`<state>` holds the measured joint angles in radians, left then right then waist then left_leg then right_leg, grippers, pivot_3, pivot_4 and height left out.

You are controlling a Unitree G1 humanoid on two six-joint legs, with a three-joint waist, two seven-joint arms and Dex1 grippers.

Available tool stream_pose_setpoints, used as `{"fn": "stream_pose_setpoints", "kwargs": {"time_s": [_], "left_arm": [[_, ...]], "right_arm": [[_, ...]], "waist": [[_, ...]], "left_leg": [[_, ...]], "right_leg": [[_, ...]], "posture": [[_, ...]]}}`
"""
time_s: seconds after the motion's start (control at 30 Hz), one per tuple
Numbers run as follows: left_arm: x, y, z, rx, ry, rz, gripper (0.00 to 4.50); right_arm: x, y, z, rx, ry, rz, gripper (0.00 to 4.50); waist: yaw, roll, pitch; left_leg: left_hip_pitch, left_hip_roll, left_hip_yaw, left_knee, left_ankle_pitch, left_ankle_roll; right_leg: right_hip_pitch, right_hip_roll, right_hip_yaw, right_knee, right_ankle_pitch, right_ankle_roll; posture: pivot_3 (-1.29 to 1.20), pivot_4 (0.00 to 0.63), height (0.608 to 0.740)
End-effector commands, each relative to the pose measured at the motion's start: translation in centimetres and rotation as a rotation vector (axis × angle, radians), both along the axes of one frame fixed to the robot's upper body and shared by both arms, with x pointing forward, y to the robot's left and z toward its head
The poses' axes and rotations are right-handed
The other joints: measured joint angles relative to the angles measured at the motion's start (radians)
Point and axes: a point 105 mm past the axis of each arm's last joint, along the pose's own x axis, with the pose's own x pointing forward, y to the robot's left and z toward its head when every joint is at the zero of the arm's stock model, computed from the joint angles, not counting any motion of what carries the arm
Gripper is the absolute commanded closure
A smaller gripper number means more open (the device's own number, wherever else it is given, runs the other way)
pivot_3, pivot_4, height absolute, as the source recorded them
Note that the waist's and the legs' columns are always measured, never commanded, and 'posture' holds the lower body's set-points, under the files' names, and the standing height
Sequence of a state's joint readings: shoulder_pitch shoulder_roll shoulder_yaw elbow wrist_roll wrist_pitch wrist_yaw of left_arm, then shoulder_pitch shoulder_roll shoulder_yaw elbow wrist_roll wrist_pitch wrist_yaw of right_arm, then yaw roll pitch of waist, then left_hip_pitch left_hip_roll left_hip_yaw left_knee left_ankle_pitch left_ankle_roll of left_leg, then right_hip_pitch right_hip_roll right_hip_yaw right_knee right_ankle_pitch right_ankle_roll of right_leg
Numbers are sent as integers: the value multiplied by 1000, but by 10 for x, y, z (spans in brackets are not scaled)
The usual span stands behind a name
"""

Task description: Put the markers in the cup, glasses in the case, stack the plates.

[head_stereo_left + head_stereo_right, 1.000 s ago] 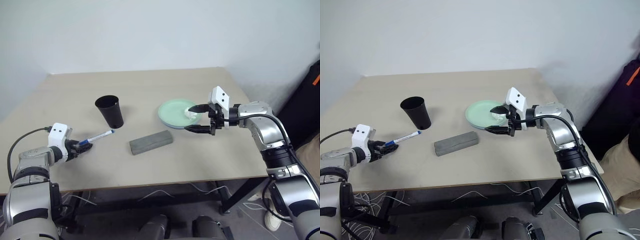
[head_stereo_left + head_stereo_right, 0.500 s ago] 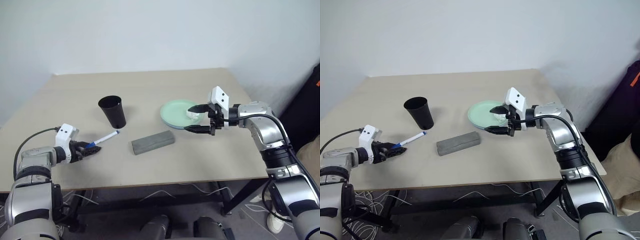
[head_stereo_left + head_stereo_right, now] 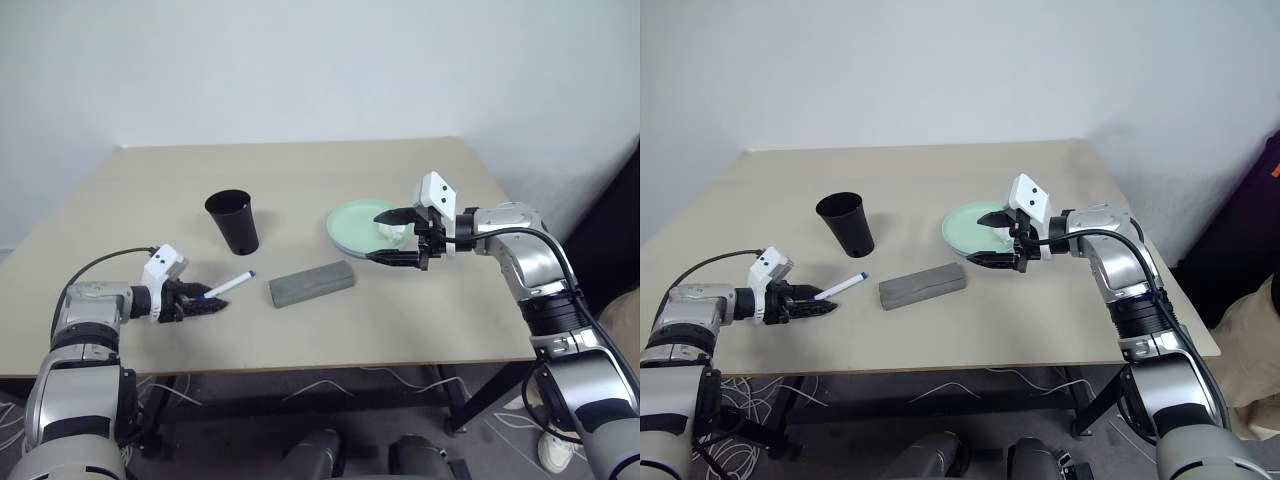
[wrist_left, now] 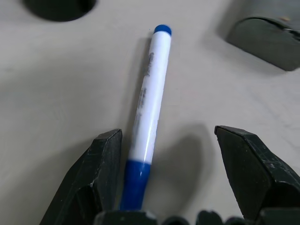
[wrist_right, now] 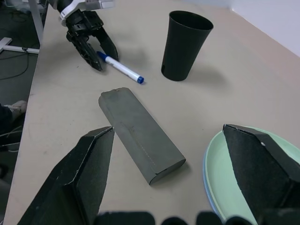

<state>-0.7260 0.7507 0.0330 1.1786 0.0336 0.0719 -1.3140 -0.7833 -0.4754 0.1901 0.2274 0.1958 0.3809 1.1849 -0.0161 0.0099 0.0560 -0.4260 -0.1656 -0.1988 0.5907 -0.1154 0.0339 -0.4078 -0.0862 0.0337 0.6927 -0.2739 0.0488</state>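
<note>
Left wrist view first — where is the marker [image 4: 147,105]?

— Flat on the beige tabletop [image 3: 330,320], a slim white barrel with a blue cap and a small blue end. Its capped end lies between the left gripper's [image 3: 205,305] two black fingers [image 4: 96,180], close against one of them; the fingers are spread apart and not clamped on it.

— And that arm's pose?

— Low over the near left of the tabletop, forearm reaching inward, gripper angled down along the marker.

— What lies beyond it?

— The black cup [image 3: 233,221], smooth tapering plastic, upright just past the marker's far end. Beside that, the closed grey case [image 3: 311,284], a matte oblong box lying at a slant.

— The plates?

— A mint green plate [image 3: 358,222] sits on a light blue one, with a small white crumpled lump on top.

— The right gripper [image 3: 393,236]?

— Raised at the plates' near edge, pointing toward the robot's left, fingers [image 5: 82,180] wide apart and holding nothing.
</note>
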Motion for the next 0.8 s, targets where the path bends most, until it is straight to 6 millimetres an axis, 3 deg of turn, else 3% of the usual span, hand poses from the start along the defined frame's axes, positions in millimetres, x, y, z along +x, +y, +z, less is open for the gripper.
{"fn": "stream_pose_setpoints", "kwargs": {"time_s": [0.03, 0.43, 0.8], "left_arm": [[5, -18, 2, 19, 4, -102, 1171], [23, -49, 9, 169, -63, -274, 1171], [39, -51, 15, 220, -104, -215, 1171]], "right_arm": [[1, 5, 19, 27, -62, 20, 456], [0, 9, 18, 34, -65, 26, 456], [0, 9, 18, 37, -68, 26, 456]], "waist": [[3, 0, 0], [42, 0, 0], [50, 0, 0]], "left_leg": [[0, 0, 0, 0, 0, 0], [0, 0, 1, 0, 0, 0], [-1, 1, 2, 0, 0, 0]], "right_leg": [[0, 0, 0, 0, 0, 0], [0, 0, 0, 0, 0, 0], [-2, 0, 1, 0, 0, 0]], "posture": [[0, 0, 740], [0, 0, 740], [0, 0, 740]]}}
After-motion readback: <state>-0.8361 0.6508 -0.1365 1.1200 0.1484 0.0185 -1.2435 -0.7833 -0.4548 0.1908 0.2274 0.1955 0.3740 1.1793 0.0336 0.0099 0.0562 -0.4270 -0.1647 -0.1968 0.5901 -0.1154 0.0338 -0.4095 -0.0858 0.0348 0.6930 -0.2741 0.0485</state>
